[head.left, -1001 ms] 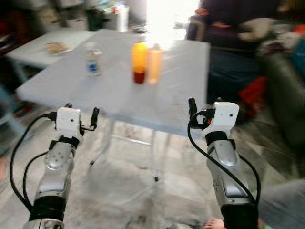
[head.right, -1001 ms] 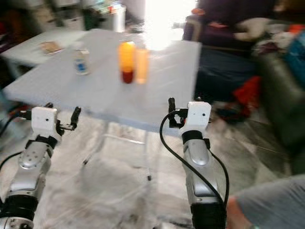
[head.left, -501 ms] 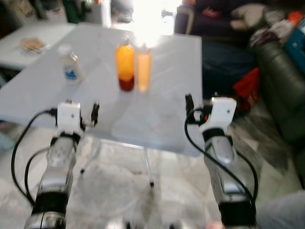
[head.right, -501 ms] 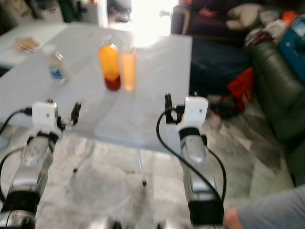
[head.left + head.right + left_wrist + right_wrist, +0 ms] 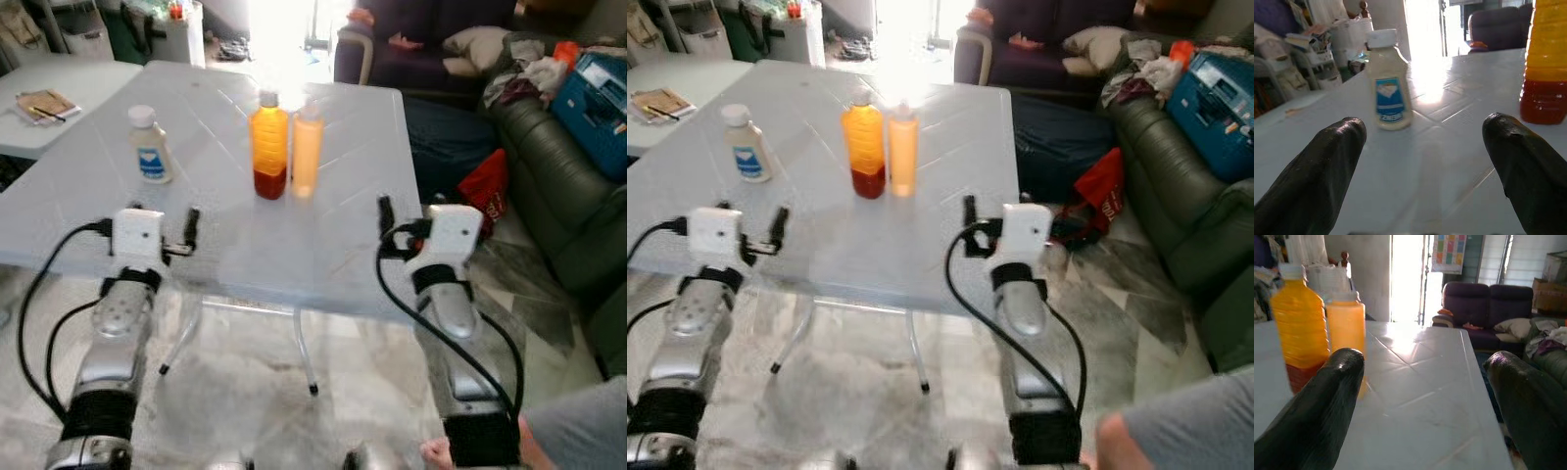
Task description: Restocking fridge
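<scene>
Three bottles stand on a white folding table [image 5: 245,245]. A white squeeze bottle [image 5: 149,145] with a blue label is at the left. An orange bottle [image 5: 268,147] with a red bottom and a paler orange bottle [image 5: 307,149] stand side by side in the middle. My left gripper [image 5: 162,217] hovers open over the table's near edge, pointing between the white bottle [image 5: 1388,85] and the orange one [image 5: 1547,63]. My right gripper [image 5: 411,208] is open near the front right corner, with both orange bottles [image 5: 1300,328] ahead on its left. Nothing is between either pair of fingers.
A dark green sofa [image 5: 558,196] with a blue crate [image 5: 602,98] stands at the right, a red bag [image 5: 485,186] beside it. A purple sofa [image 5: 421,39] stands behind the table. A second white table [image 5: 59,88] is at the far left. A hand [image 5: 436,452] shows bottom right.
The camera has come closer to the table and the blur has cleared. Both grippers now reach over the table's near edge; their fingers stay open.
</scene>
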### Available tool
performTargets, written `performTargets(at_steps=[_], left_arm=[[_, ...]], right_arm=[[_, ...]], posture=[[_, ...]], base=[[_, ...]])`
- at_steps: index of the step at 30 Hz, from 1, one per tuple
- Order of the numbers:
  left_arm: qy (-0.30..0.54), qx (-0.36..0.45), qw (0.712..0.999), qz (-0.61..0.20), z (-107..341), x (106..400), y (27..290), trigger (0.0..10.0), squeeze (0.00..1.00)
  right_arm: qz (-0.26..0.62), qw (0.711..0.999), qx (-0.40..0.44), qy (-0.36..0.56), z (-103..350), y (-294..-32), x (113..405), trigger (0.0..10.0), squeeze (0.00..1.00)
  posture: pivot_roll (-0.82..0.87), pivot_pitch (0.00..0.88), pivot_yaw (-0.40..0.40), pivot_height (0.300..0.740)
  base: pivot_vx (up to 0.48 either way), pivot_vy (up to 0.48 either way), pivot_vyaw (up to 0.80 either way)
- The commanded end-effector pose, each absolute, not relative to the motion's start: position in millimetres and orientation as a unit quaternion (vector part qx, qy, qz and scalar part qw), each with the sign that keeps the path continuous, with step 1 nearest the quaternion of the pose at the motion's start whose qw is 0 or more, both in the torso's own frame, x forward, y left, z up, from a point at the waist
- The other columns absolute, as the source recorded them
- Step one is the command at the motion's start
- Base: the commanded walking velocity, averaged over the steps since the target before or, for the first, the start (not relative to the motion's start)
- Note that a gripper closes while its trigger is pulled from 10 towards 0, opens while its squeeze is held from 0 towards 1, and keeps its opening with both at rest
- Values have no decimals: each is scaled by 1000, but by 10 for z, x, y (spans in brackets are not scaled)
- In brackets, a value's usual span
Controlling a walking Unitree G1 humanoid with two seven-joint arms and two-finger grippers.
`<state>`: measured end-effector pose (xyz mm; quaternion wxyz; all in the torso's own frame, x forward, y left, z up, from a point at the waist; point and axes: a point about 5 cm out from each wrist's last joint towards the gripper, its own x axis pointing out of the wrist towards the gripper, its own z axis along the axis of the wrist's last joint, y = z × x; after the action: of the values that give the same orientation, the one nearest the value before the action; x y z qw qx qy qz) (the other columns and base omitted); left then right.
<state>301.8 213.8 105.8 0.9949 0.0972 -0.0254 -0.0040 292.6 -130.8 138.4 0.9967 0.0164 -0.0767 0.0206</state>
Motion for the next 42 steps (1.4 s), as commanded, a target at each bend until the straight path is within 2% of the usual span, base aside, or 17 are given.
performTargets(at_steps=[1,5,9,19,27,42], left_arm=[[-36,99,994,-27,1104,3072,2007,10000,0],[-53,101,993,-33,1187,3117,1941,10000,0],[-72,101,991,-40,1295,3119,1853,10000,0],[-60,89,993,-46,1190,2991,1889,10000,0],[-57,78,993,-61,1134,2960,1794,10000,0],[-61,62,994,-68,1160,2995,1764,10000,0]], right_arm=[[1,998,7,-69,1340,-1436,2913,10000,0],[-1,997,6,-74,1368,-1434,2912,10000,0],[3,996,-3,-92,1475,-1421,2938,10000,0],[7,996,-8,-92,1492,-1428,2923,10000,0],[3,996,-6,-84,1418,-1440,2827,10000,0],[-2,996,-3,-85,1421,-1458,2833,10000,0]], posture=[[-35,0,-22,740],[-38,1,-13,740],[-35,29,-11,740],[-43,44,-22,740],[-58,14,-24,740],[-59,10,-17,740]], base=[[0,469,0],[71,434,0],[77,0,0],[0,0,0],[347,0,573],[417,19,0]])
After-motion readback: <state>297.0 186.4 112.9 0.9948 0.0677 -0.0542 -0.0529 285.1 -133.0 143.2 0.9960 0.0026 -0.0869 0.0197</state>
